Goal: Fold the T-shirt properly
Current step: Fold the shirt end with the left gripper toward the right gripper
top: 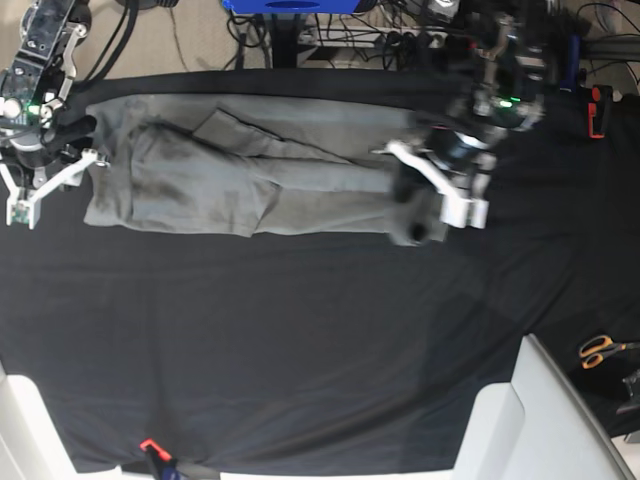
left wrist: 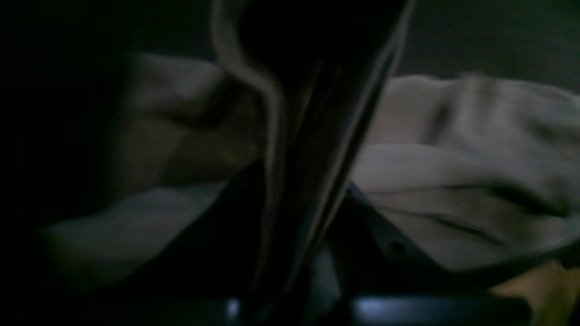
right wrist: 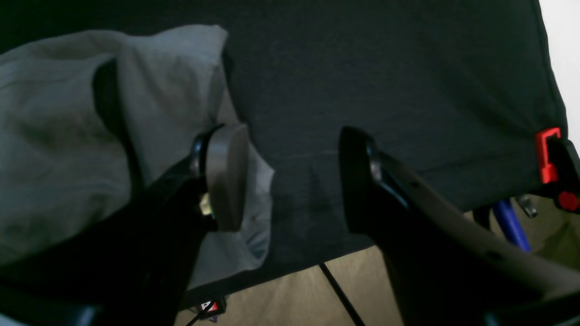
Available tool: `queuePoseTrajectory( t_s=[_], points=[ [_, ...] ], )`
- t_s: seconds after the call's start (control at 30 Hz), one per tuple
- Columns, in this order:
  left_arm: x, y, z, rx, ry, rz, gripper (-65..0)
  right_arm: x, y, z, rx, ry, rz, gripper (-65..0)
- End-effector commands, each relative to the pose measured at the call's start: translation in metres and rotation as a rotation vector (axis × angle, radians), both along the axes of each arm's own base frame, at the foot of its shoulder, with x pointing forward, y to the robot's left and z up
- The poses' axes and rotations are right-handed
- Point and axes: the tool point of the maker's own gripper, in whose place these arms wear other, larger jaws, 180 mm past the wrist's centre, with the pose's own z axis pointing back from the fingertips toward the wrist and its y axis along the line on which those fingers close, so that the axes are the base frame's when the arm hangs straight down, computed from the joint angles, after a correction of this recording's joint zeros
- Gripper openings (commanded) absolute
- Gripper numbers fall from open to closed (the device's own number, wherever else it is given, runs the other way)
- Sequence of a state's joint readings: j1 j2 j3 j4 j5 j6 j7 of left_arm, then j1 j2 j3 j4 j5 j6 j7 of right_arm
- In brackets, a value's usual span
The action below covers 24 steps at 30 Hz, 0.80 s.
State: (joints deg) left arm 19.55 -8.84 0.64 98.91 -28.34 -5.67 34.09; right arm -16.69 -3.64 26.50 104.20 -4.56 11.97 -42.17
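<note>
Left tool (top: 425, 210) clenched on T-shirt (top: 230, 175); right tool (right wrist: 294, 181) released; scissors (top: 600, 349) well apart.

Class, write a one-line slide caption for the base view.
Left hand shut on one end of the grey T-shirt; right hand open at the other, on black cloth.

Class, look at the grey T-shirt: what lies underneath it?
The T-shirt lies on the black cloth, which spreads out around it. The cloth hides whatever surface is below.

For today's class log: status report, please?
Left gripper shut on T-shirt. Right gripper open, empty, beside shirt's edge. Nothing in the way.
</note>
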Motion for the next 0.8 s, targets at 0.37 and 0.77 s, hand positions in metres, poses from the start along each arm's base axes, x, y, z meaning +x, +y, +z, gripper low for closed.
queuePoseTrajectory(
  t_s=[0.37,0.77],
  points=[
    [0.002,-0.058,-0.019,-0.064,0.086,0.037,-65.0,0.008,-0.004,0.011,-0.02,-0.042,0.002,-35.0],
    [0.01,-0.08,-0.02,-0.096,0.092,0.028,-65.0,0.008,-0.004,0.012,-0.022,-0.045,0.005,-35.0]
  ],
)
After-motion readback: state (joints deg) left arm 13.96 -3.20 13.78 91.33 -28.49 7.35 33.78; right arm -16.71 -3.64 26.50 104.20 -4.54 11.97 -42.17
